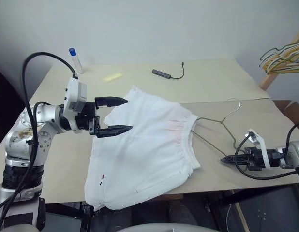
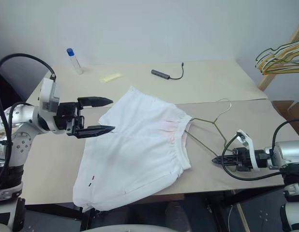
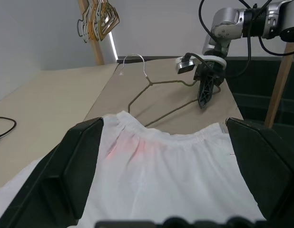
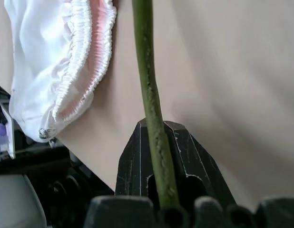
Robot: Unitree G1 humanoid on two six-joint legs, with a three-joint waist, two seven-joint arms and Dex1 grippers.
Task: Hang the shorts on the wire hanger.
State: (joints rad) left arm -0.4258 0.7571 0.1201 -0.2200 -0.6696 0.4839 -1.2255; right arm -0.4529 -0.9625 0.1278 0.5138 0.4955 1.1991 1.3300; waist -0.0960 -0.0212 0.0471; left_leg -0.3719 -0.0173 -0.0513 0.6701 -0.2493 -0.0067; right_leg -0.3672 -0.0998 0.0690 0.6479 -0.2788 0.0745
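Two R fingers (image 4: 137, 166) round wire hanger (image 4: 149, 85)

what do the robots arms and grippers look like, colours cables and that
Both arms are silver-grey metal with rounded joints and loose black cables looping along them. Each wrist carries a white camera housing. The left gripper has two black, tapering, wedge-shaped fingers; the right gripper is black too, narrowing to a point.

shorts (image 1: 144, 150) on the table (image 1: 222, 82), wire hanger (image 1: 215, 123) to their right, one end under the waistband
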